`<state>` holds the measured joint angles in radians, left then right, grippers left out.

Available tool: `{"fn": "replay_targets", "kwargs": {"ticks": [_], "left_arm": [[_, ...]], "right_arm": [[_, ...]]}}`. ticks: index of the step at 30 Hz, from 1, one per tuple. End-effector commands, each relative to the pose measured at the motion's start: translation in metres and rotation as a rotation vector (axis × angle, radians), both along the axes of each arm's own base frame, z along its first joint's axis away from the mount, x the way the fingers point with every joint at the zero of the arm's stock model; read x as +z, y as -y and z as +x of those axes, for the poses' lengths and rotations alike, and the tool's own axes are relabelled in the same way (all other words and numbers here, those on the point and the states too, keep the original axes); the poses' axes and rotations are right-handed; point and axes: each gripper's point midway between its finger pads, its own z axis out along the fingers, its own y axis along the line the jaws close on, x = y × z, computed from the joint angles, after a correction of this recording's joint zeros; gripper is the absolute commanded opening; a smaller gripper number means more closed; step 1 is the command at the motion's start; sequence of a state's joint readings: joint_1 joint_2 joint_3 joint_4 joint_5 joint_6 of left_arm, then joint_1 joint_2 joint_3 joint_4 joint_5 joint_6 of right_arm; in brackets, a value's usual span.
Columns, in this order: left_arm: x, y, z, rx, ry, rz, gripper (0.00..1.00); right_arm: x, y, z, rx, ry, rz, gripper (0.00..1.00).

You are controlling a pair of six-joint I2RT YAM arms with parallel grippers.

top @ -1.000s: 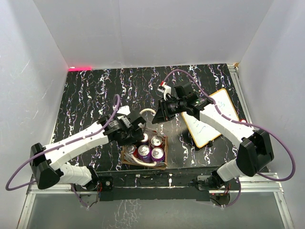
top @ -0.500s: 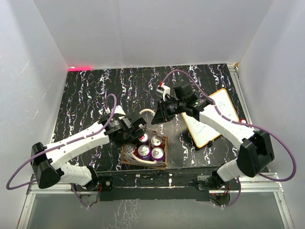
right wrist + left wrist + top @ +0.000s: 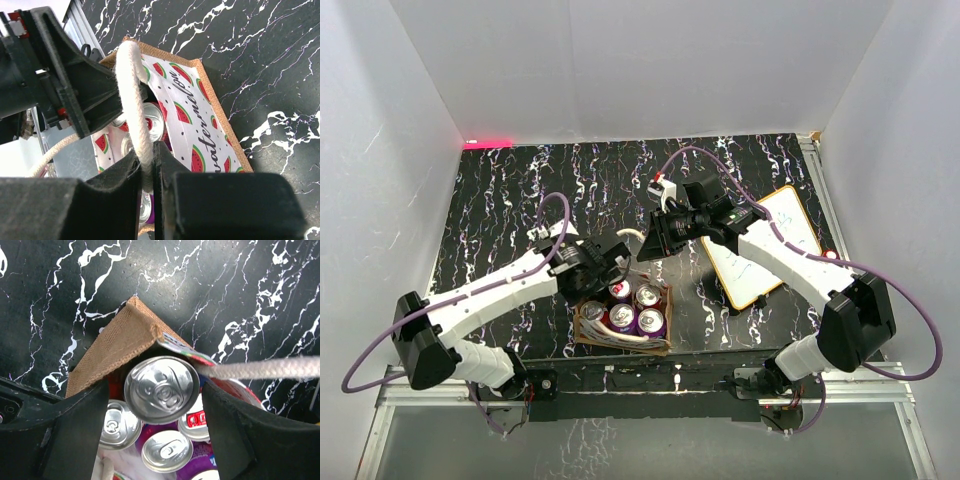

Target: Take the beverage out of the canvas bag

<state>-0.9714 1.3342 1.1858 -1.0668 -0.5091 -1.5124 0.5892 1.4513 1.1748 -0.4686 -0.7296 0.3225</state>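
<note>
The tan canvas bag (image 3: 582,330) stands near the table's front edge and holds several drink cans. Its brown outer wall (image 3: 115,347) and watermelon-print lining (image 3: 192,117) also show. My left gripper (image 3: 610,271) is over the bag's far left corner. Its fingers are open around one silver-topped can (image 3: 161,388), which sits higher than the other cans (image 3: 167,451). My right gripper (image 3: 656,242) is shut on a cream rope handle (image 3: 132,85) and holds it up and back, taut. That handle also crosses the left wrist view (image 3: 260,369).
An orange-framed whiteboard (image 3: 760,245) lies at the right, under my right arm. The bag's second handle (image 3: 623,343) lies slack along its front edge. White walls enclose the black marbled table (image 3: 500,200).
My left arm has shifted slightly farther back over the bag's far left corner. My right gripper keeps the handle in the same place.
</note>
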Motion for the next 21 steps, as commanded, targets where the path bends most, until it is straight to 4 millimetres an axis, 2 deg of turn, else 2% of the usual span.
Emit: {"fn": "replay_targets", "kwargs": {"ticks": [1, 13, 18, 21], "left_arm": [[0.004, -0.013, 0.012, 0.032, 0.020, 0.065, 0.72], [-0.027, -0.014, 0.016, 0.010, -0.073, 0.177, 0.66], [-0.026, -0.020, 0.019, 0.001, -0.075, 0.187, 0.56], [-0.018, -0.021, 0.022, -0.016, -0.063, 0.193, 0.44]], "right_arm": [[0.022, -0.002, -0.002, 0.005, 0.066, 0.046, 0.12], [0.018, 0.000, -0.004, 0.001, 0.071, 0.036, 0.13], [0.019, 0.000, -0.005, 0.005, 0.072, 0.039, 0.13], [0.019, 0.000, -0.005, 0.004, 0.071, 0.038, 0.13]]}}
